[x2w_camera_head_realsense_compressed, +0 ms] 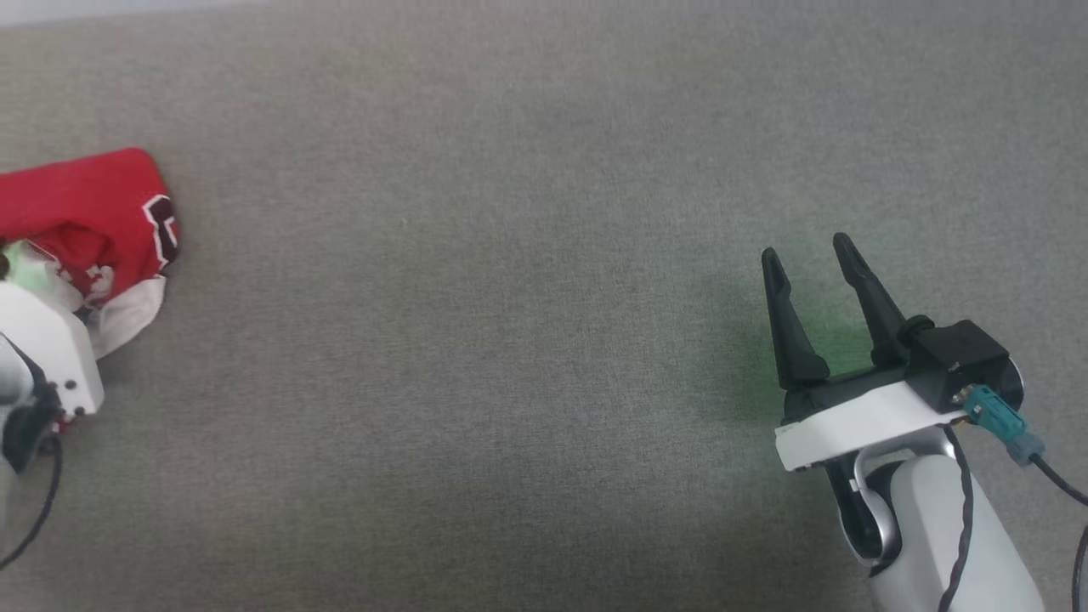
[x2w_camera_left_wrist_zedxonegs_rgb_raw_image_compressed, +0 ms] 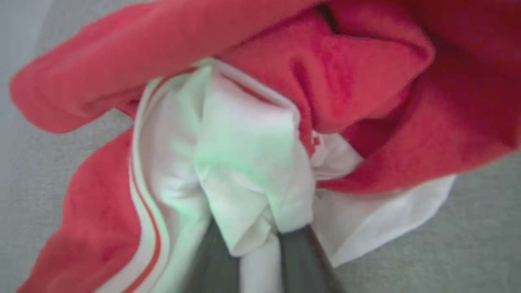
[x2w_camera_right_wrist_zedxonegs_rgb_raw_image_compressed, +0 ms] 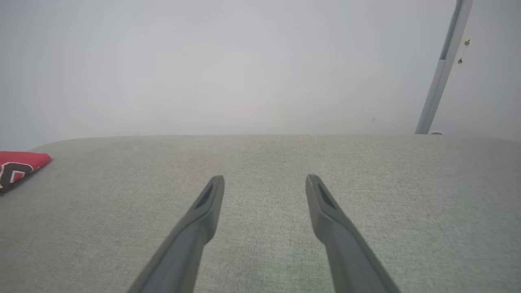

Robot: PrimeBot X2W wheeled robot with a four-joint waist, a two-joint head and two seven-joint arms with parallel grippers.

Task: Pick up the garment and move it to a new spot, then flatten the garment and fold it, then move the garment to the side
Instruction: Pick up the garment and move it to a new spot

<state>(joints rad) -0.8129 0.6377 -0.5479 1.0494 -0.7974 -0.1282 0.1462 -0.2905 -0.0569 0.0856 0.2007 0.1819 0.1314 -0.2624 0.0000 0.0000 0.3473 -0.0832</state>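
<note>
The garment (x2w_camera_head_realsense_compressed: 93, 204) lies bunched at the far left of the grey cloth surface, red with a white panel and a dark-edged print. In the left wrist view the garment (x2w_camera_left_wrist_zedxonegs_rgb_raw_image_compressed: 366, 101) is close up, and my left gripper (x2w_camera_left_wrist_zedxonegs_rgb_raw_image_compressed: 254, 240) is shut on a fold of its white panel beside the thin red-striped trim. From the head camera, that arm's white wrist (x2w_camera_head_realsense_compressed: 47, 348) covers its fingers. My right gripper (x2w_camera_head_realsense_compressed: 806, 247) hovers open over bare surface at the lower right, far from the garment. Nothing sits between the right gripper's (x2w_camera_right_wrist_zedxonegs_rgb_raw_image_compressed: 265, 178) fingers, and the garment's corner (x2w_camera_right_wrist_zedxonegs_rgb_raw_image_compressed: 20, 162) shows far left.
The grey fabric surface (x2w_camera_head_realsense_compressed: 510, 340) stretches wide between the two arms. Its far edge (x2w_camera_right_wrist_zedxonegs_rgb_raw_image_compressed: 260, 136) meets a pale wall, where a slim grey pole (x2w_camera_right_wrist_zedxonegs_rgb_raw_image_compressed: 441, 73) stands at the upper right. A dark cable (x2w_camera_head_realsense_compressed: 1054, 480) trails from the right wrist.
</note>
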